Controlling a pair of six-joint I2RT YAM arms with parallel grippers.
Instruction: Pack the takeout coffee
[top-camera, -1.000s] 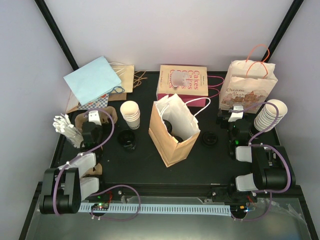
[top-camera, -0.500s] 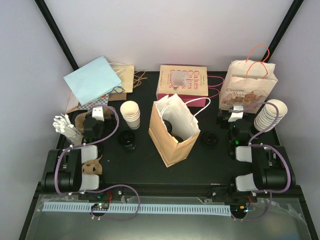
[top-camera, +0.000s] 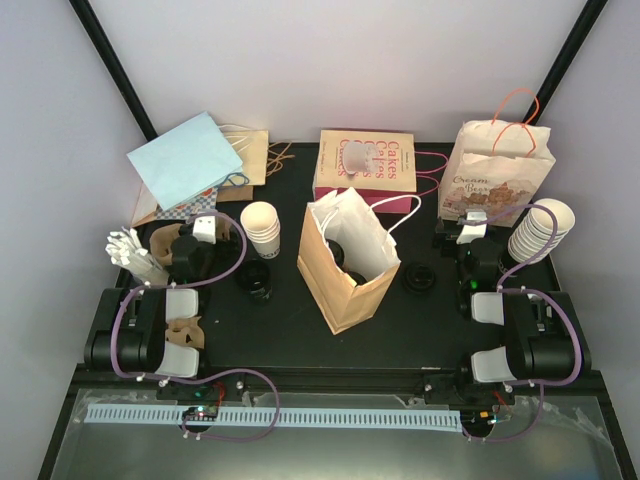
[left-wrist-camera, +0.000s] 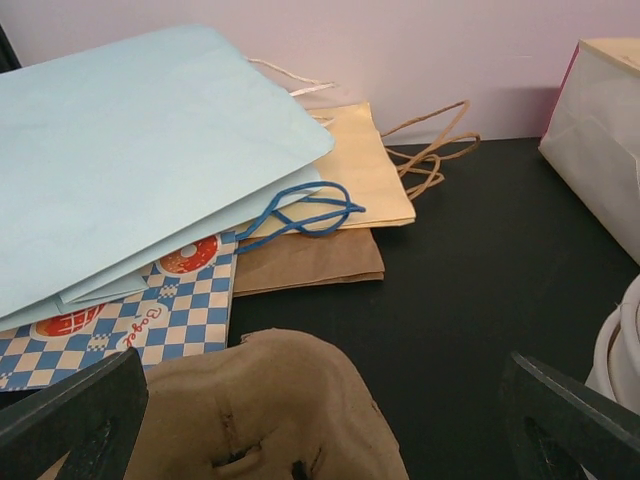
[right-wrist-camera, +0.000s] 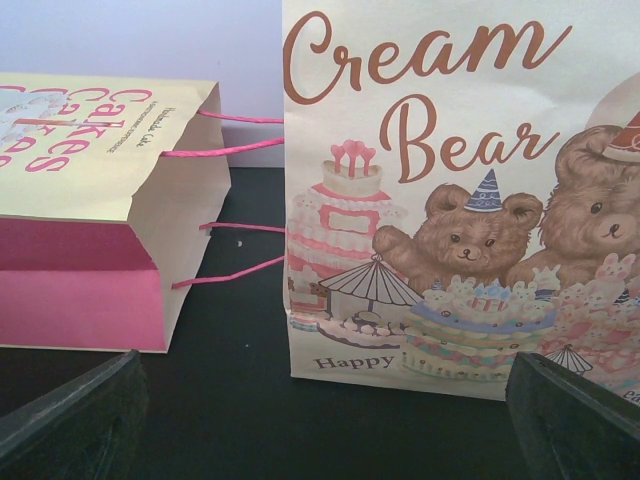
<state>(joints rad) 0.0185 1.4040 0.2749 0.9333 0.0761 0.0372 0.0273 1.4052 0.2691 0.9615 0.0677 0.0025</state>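
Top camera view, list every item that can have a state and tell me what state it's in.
Left end effector: open, empty.
Right end effector: open, empty.
Plain brown bag: upright, mouth open.
Cream Bear bag: standing upright.
Cakes bag: lying flat.
Light blue bag: flat, atop other bags.
Left cup stack: upright, nested.
Pulp carrier: no cup seen in it.

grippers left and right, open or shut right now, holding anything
Left gripper: open, holding nothing.
Right gripper: open, holding nothing.

Pulp carrier (left-wrist-camera: 290, 400) cropped at bottom edge
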